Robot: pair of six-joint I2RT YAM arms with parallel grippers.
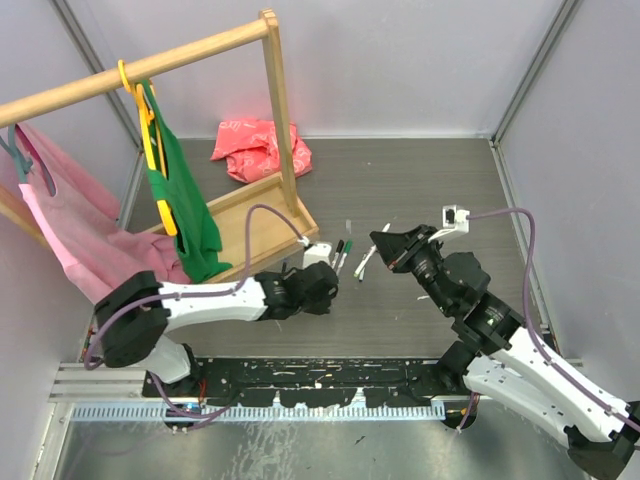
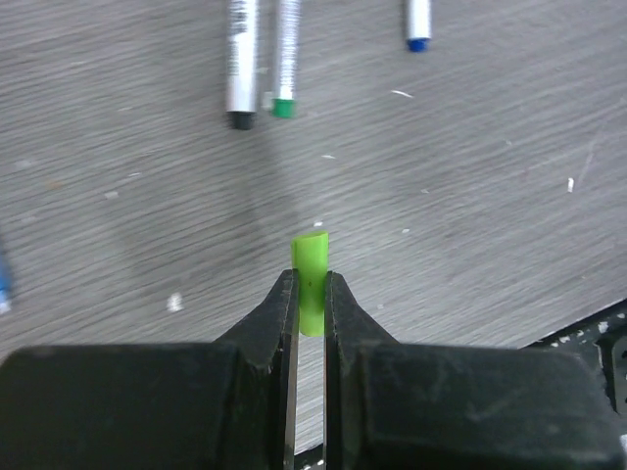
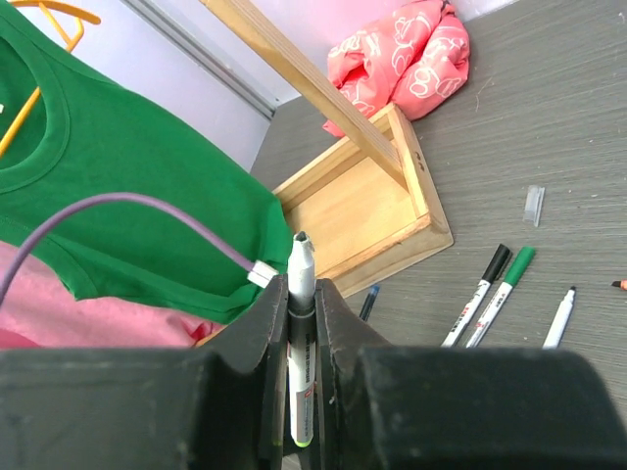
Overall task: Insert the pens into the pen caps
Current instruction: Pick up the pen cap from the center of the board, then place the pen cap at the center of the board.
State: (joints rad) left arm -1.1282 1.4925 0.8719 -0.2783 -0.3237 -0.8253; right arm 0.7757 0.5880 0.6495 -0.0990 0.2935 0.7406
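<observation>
My left gripper (image 2: 311, 294) is shut on a short light-green pen cap (image 2: 313, 259), held upright just above the table. Beyond it lie three pens: one with a black end (image 2: 241, 69), one with a green end (image 2: 286, 59) and one with a blue end (image 2: 417, 24). My right gripper (image 3: 301, 289) is shut on a white pen (image 3: 301, 372) with a bare grey tip pointing forward and a light-green rear end. In the top view the left gripper (image 1: 325, 283) and right gripper (image 1: 385, 245) face each other across the loose pens (image 1: 342, 253).
A wooden rack's base tray (image 1: 255, 225) stands just behind the left gripper, with a green shirt (image 1: 185, 200) on a yellow hanger and a pink garment (image 1: 70, 230). A pink cloth (image 1: 262, 145) lies at the back. A small clear cap (image 3: 533, 204) lies near the pens.
</observation>
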